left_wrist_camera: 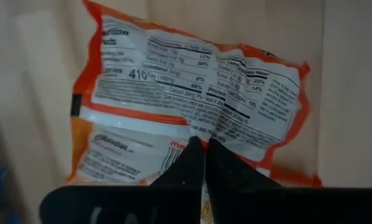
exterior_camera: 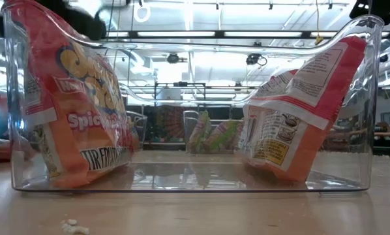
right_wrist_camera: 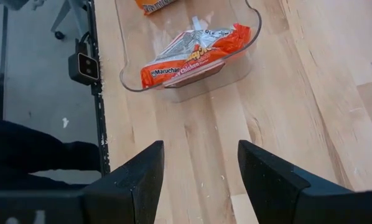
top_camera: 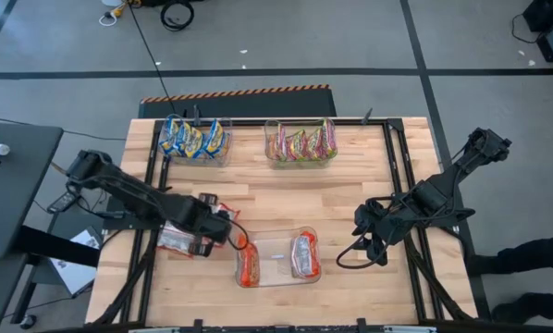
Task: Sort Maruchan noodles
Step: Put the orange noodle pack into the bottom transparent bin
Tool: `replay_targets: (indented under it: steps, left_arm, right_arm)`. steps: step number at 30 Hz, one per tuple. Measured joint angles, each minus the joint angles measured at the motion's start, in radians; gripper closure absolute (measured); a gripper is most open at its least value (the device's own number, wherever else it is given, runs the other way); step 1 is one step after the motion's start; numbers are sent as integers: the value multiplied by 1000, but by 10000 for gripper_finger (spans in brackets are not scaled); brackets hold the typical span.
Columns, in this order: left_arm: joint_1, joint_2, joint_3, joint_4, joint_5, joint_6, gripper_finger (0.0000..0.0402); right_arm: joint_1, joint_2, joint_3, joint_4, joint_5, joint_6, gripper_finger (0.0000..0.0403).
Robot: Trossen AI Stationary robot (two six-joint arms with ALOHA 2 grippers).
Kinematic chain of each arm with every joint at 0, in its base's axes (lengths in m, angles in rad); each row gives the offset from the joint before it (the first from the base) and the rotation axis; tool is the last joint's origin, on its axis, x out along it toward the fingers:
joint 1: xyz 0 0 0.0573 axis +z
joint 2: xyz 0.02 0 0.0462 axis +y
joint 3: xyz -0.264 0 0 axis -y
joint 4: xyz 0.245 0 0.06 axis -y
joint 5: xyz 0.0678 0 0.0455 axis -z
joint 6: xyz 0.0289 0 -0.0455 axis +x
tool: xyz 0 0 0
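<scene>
- Left gripper [top_camera: 205,242] at the table's left side, fingers pinched together on the crimped back seam of an orange-and-white Maruchan packet [left_wrist_camera: 192,118], nutrition panel facing the wrist camera.
- Packet lifted off the wooden table [top_camera: 286,199], just beside the left end of the clear front bin [top_camera: 275,277].
- Two more red-orange packets already leaning inside that bin, one at each end: left one [exterior_camera: 71,117], right one [exterior_camera: 299,124].
- Blue-yellow packets [top_camera: 193,139] upright in the far left bin, green-pink packets [top_camera: 302,144] in the far right bin, both well apart from the work.
- Right gripper [right_wrist_camera: 198,180] waiting over bare wood at the table's right side, fingers spread wide, nothing between them, pointed toward the front bin.
- Best handling, judged from here: lift kept straight on the seam, and slow, to test whether so thin a pinch holds the whole packet.
- Carry short and low toward the bin's open middle, clear of the near rim.
- Release only once the packet's lower edge is inside the walls, tilted to lean like its two neighbours.
- Main risk: film slipping from the closed tips, or a corner catching the bin's rim.
</scene>
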Motion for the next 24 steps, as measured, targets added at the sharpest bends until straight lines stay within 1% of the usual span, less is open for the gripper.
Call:
replay_targets:
  steps: [3,5,8,11,13,14,16,19,24]
  left_arm:
    - [-1,-61,63,-108,-24,-50,393]
    - [-9,-121,101,-94,-49,-112,393]
    - [-36,-202,120,-16,-139,-235,393]
    - [-70,-266,122,138,-258,-313,393]
    - [-89,-282,122,266,-337,-298,393]
    - [-95,-281,122,336,-354,-264,393]
    - [-97,-272,122,476,-364,-183,393]
    - [-84,-221,124,686,-369,-103,393]
    - [-79,-112,123,914,-359,-78,393]
  right_arm:
    - [0,0,0,2,0,5,192]
    - [0,0,0,8,-8,8,192]
    - [0,0,0,16,-31,8,192]
    - [0,0,0,15,-52,5,192]
    - [0,0,0,15,-53,-7,192]
    - [0,0,0,13,-53,-19,192]
    - [0,0,0,2,-53,-49,192]
    - [-2,-2,0,-39,-58,-67,192]
    - [-3,-17,0,-82,-120,-47,192]
